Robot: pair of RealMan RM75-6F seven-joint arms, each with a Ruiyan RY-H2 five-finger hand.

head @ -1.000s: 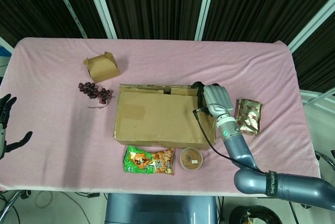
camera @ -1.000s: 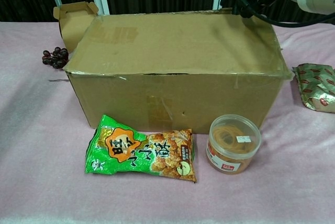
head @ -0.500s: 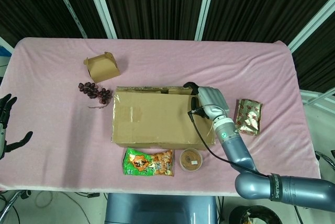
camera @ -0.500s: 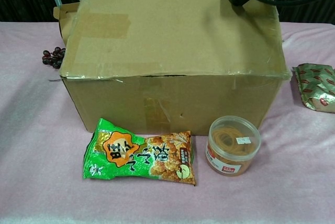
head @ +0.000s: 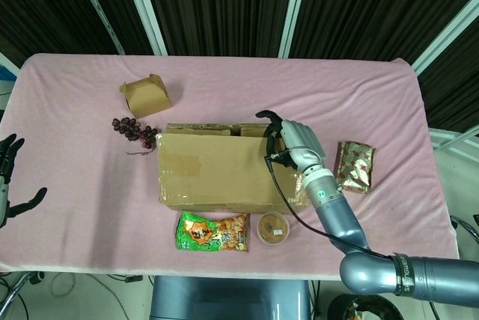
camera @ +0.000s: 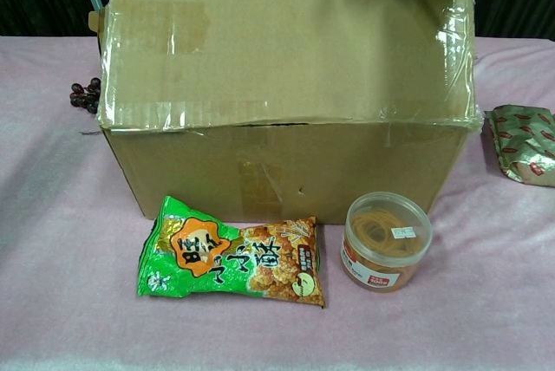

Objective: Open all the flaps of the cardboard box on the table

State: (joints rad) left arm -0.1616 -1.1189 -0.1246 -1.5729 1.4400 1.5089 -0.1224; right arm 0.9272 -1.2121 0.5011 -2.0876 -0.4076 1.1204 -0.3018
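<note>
The cardboard box (head: 217, 174) stands mid-table. Its long front flap (camera: 286, 37) is partly lifted and stands at a tilt, filling the top of the chest view, with clear tape along its edges. In the head view my right hand (head: 293, 140) is at the flap's far right corner, with its fingers curled over the flap's free edge, holding it up. The chest view shows only a dark trace of that hand at the top edge. My left hand (head: 11, 178) hangs at the table's left edge, far from the box, with its fingers spread and nothing in it.
A green snack bag (camera: 232, 250) and a round clear tub (camera: 386, 239) lie just in front of the box. A red-and-gold packet (head: 355, 167) lies to its right. A small folded carton (head: 146, 94) and dark grapes (head: 137, 130) lie at the back left.
The front flap has swung up from lying nearly flat to a partial tilt. My right hand has risen with its edge and moved left. The left hand has not moved.
</note>
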